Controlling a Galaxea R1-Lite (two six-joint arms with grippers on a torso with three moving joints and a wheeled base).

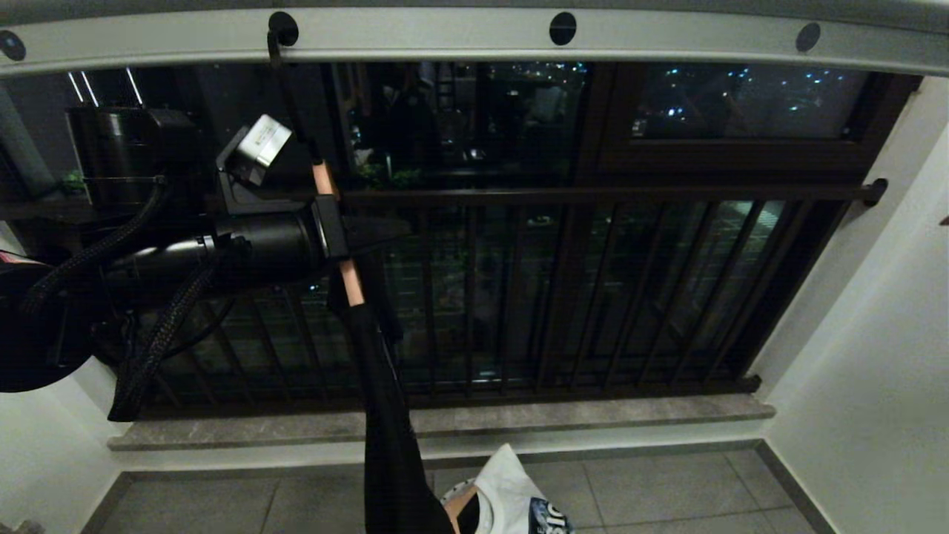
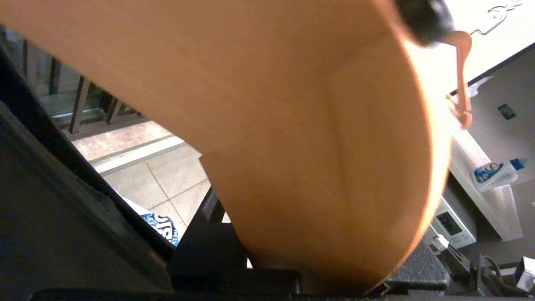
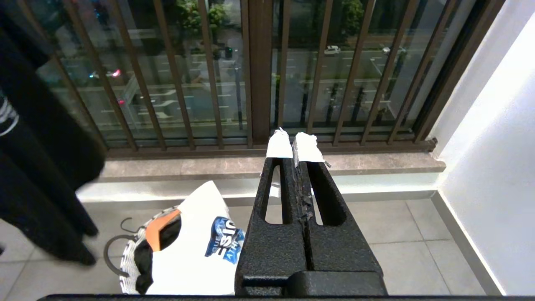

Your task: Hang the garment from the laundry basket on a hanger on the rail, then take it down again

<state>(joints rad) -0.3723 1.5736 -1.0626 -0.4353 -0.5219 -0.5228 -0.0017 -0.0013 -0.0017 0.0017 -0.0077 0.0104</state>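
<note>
The rail (image 1: 474,37) runs across the top of the head view. A hanger (image 1: 326,185) of pale orange wood hangs from it by a dark hook (image 1: 278,37) set in one of its holes. A black garment (image 1: 385,430) droops from the hanger toward the floor. My left gripper (image 1: 348,233) reaches in from the left and is shut on the hanger's wooden arm, which fills the left wrist view (image 2: 292,125). The laundry basket (image 3: 125,259) stands on the floor below and holds a white shirt (image 3: 200,246) with a blue logo. My right gripper (image 3: 292,144) is shut and holds nothing.
A dark brown window grille (image 1: 593,297) stands behind the rail above a stone sill (image 1: 445,423). A white wall (image 1: 875,334) closes the right side. An orange hanger (image 3: 161,223) lies in the basket, and a dark hook (image 3: 113,246) shows beside it.
</note>
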